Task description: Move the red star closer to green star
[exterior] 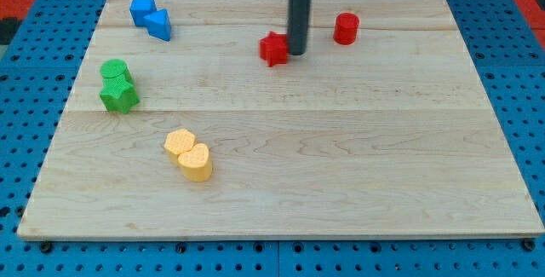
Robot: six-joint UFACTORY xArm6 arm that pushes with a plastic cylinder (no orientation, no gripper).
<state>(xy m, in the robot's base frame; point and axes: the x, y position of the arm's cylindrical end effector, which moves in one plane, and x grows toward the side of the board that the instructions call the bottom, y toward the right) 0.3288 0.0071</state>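
The red star [273, 49] lies on the wooden board [341, 158] near the view's top, centre. My tip [297, 53] stands right at its right side, touching or nearly touching it. The green star [119, 96] lies far off at the view's left, with a green round block [114, 71] directly above it and touching it.
A red cylinder [346, 29] stands to the right of my tip. Two blue blocks [151, 17] sit together at the view's top left. Two yellow blocks [188, 154] sit together below the centre left.
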